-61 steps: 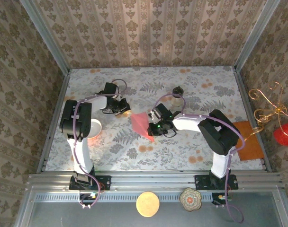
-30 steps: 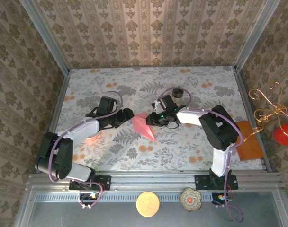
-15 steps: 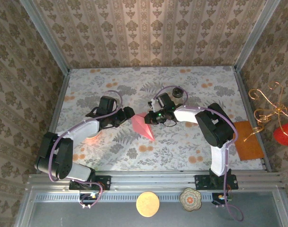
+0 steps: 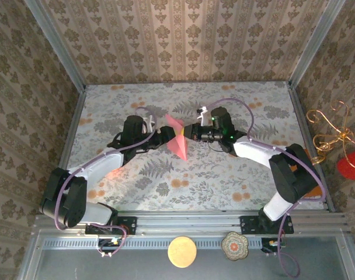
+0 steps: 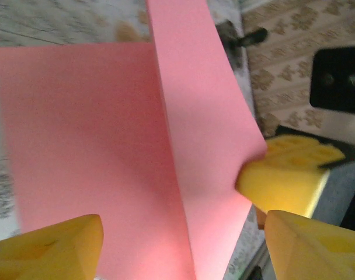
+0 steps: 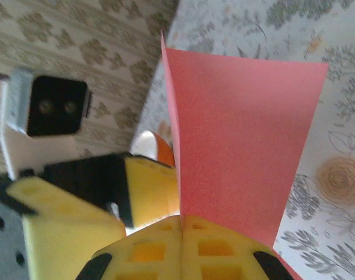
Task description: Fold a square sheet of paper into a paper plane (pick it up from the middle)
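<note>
The right end effector is pinching the square sheet of paper aloft, apparently for the spread left end effector to grip.

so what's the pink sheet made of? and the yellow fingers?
The sheet looks like thin paper, matte salmon pink: it takes a sharp, straight crease and shows no gloss. The fingers look like moulded or printed plastic, matte yellow, with a grid of recessed pockets. Whether they are hard or rubbery can't be told.
</note>
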Tool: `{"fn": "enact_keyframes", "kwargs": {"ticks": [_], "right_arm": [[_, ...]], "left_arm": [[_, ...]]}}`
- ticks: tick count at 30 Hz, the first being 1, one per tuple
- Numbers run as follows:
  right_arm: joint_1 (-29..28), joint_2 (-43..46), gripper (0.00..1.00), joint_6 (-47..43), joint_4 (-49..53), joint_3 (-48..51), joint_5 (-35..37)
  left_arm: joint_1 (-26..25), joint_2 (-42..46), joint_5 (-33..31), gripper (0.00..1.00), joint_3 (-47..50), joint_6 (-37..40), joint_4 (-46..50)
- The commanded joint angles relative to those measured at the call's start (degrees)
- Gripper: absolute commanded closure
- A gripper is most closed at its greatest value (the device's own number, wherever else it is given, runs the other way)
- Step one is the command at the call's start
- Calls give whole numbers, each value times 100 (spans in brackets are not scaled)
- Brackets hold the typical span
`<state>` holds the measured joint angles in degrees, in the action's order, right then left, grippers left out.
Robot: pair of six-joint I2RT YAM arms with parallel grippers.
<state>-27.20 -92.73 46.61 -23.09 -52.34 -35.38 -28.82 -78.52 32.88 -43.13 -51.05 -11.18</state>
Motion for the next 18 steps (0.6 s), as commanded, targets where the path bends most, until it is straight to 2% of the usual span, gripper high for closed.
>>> {"fn": "enact_keyframes", "kwargs": {"ticks": [1,7,14,18], "right_arm": [[105,226,97,849,-950,192,-218],[254,390,97,1490,-1690,362,-401],[333,318,97,1936,-2277,417,-575],[355,249,96,2165,-2560,443,-626]], "left_arm": [[-95,127,359,26,-61,-125,-615],[-159,83,559,34,-57,-218,-912],[-190,-62,939,46,42,-625,-1826],[-251,-140,1011,52,-51,-556,-1794]]}}
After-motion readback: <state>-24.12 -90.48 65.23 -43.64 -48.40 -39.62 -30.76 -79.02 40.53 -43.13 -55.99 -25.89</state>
